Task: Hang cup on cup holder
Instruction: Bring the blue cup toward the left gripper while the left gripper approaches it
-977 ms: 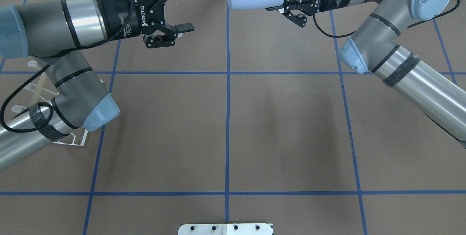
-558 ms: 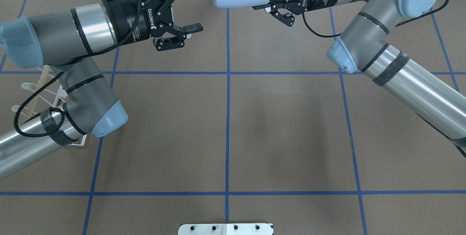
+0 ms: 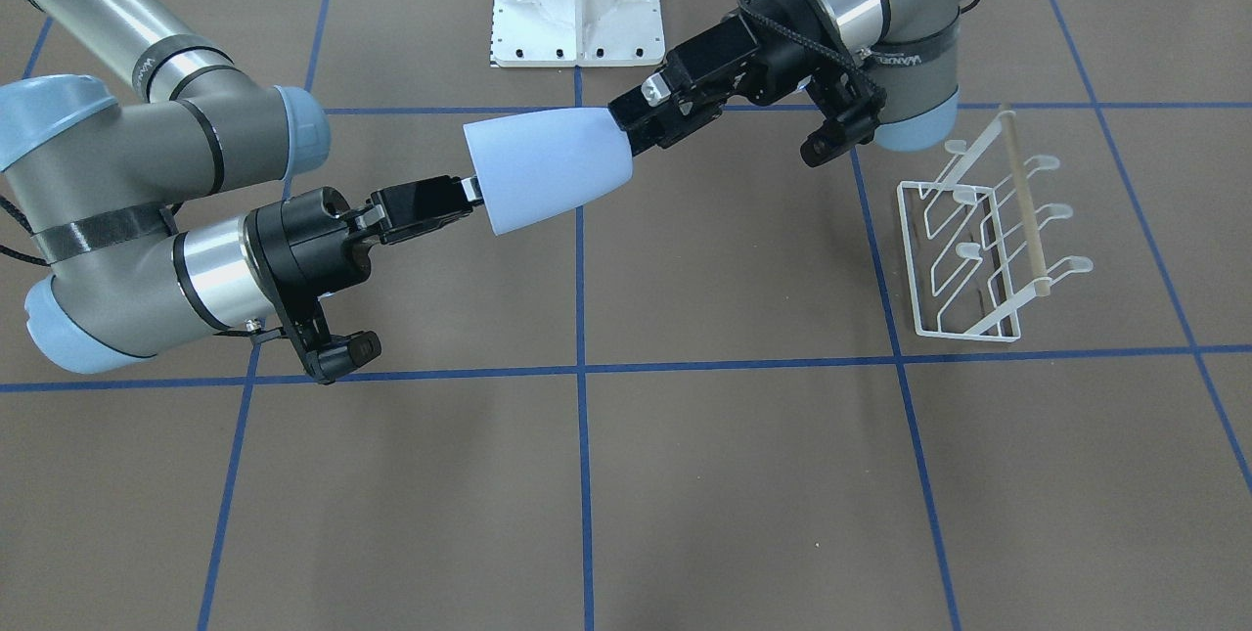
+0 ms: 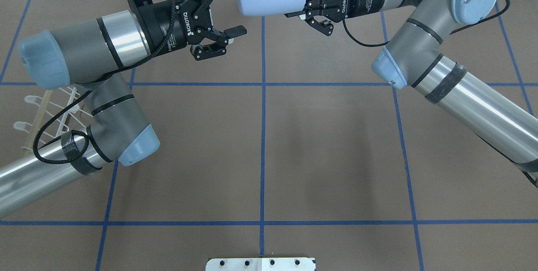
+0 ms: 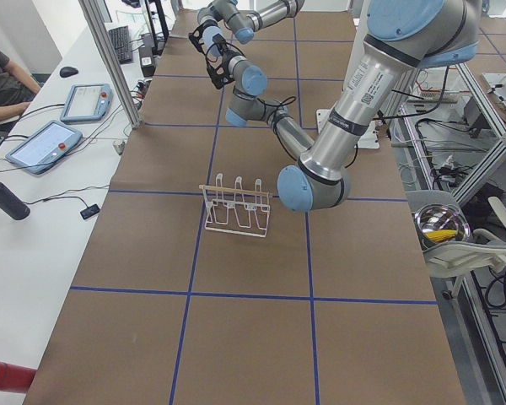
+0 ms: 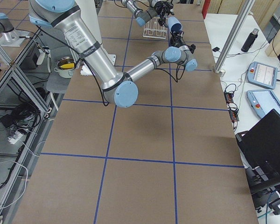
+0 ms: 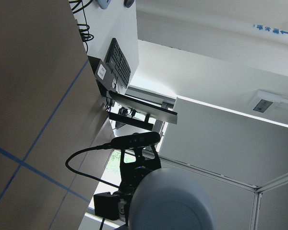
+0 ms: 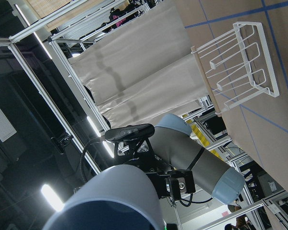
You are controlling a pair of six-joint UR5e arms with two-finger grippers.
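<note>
**Surface and edges.** The brown surface (image 3: 685,474) is gridded with blue tape lines (image 3: 579,435). A white pedestal base (image 3: 577,0) stands at the middle of its robot-side edge. In the overhead view the far edge runs just under the top of the frame.

**Cup.** The cup (image 3: 548,169) is raised off the surface and lies on its side. In the front-facing view it sits over the middle band of the grid. In the overhead view it overlaps the far edge line.

**Grippers.**
- The right gripper (image 3: 458,195) pinches the cup at its wide rim end.
- The left gripper (image 4: 236,6) is spread wide, with the cup's narrow base at its mouth.
- In the overhead view the left gripper's lower finger (image 4: 236,31) stands apart from the cup wall. Whether the other finger touches the cup cannot be told.

**Cup holder and room.**
- The cup holder (image 3: 978,254) stands upright on the surface at the right of the front-facing view, well apart from the cup, with its wooden rod (image 3: 1025,201) on top.
- Brown surface crossed by one tape line lies between the cup and the holder.
- In the overhead view the left arm's elbow (image 4: 134,147) and forearm overlie part of the holder.
</note>
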